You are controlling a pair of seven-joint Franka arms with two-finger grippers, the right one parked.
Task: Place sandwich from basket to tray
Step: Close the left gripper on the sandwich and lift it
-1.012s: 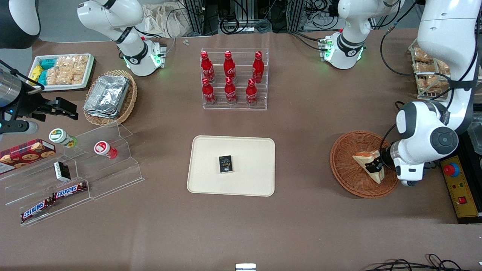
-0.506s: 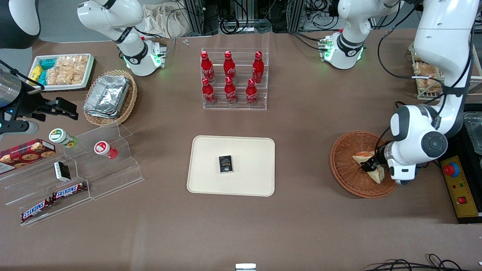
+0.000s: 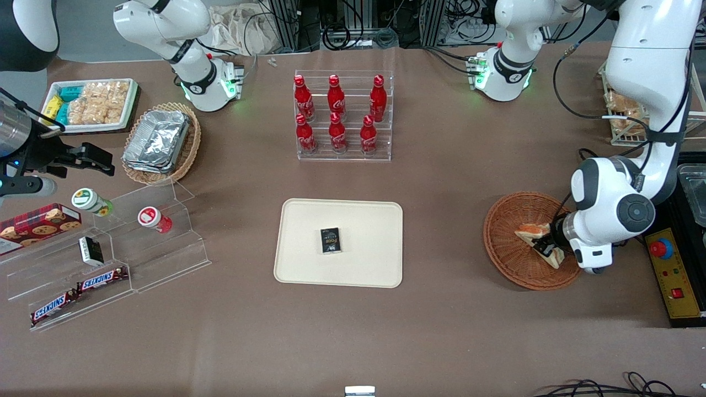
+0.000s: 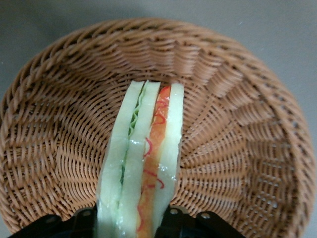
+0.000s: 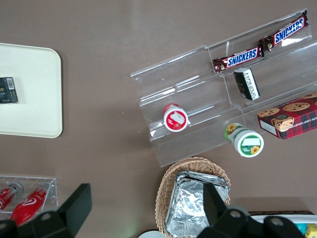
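Note:
The sandwich [image 3: 530, 232] is a pale bread wedge with red, orange and green filling. It is in the reddish-brown wicker basket [image 3: 507, 242] toward the working arm's end of the table. My gripper [image 3: 546, 246] is shut on the sandwich, one finger on each bread face. In the wrist view the sandwich [image 4: 143, 163] stands on edge between the black fingers [image 4: 185, 220], with the basket [image 4: 237, 124] weave under it. The cream tray [image 3: 364, 220] lies at the table's middle, toward the parked arm's end from the basket.
A small black box [image 3: 330, 240] lies on the tray. A clear rack of red bottles [image 3: 342, 116] stands farther from the front camera. A yellow control box [image 3: 673, 275] sits beside the basket. Clear shelves with snacks [image 3: 105, 259] are toward the parked arm's end.
The gripper moved down and closed on the sandwich; the wedge has shifted a little toward the basket's middle, and the arm's elbow moved.

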